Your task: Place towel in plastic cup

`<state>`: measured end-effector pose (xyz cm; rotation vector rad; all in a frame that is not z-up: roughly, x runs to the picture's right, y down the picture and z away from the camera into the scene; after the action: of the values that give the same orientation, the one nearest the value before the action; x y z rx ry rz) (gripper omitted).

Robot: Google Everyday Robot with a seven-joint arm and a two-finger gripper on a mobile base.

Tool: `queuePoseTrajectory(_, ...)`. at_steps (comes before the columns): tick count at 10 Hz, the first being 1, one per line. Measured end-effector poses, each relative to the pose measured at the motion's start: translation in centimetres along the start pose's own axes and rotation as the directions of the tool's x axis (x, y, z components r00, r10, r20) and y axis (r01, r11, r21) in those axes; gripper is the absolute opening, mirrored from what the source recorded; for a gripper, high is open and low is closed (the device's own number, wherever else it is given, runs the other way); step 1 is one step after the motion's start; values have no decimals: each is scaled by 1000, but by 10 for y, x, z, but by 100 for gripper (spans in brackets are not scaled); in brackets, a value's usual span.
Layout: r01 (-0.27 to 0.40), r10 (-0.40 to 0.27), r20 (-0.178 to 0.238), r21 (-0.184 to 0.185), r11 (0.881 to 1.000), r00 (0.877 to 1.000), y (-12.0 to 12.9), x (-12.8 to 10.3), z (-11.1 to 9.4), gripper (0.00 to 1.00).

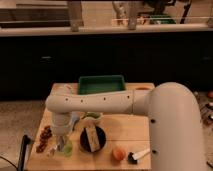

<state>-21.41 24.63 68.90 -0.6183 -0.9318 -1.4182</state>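
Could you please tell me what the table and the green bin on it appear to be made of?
The table looks like matte wood: warm tan, no glare. The green bin is probably smooth plastic, judging by its uniform colour and moulded rim. The pincer hangs over the table's near-left corner, beside the green cup.

Wooden table (126, 131), green cup (67, 149) beneath jaws

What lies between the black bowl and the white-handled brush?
An orange fruit, in the camera view; the hand hangs left of the black bowl.
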Motion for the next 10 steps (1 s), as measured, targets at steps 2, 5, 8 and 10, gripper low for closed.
queuePoseTrajectory(2,6,-6,7,1,1000,1000,0,0,3,78)
queuePoseTrajectory(5,12,-12,16,7,1000,1000,3,0,6,80)
queuePoseTrajectory(8,16,-16,21,14,1000,1000,5,1,7,80)
queuePoseTrajectory(10,18,-19,21,18,1000,1000,7,1,8,80)
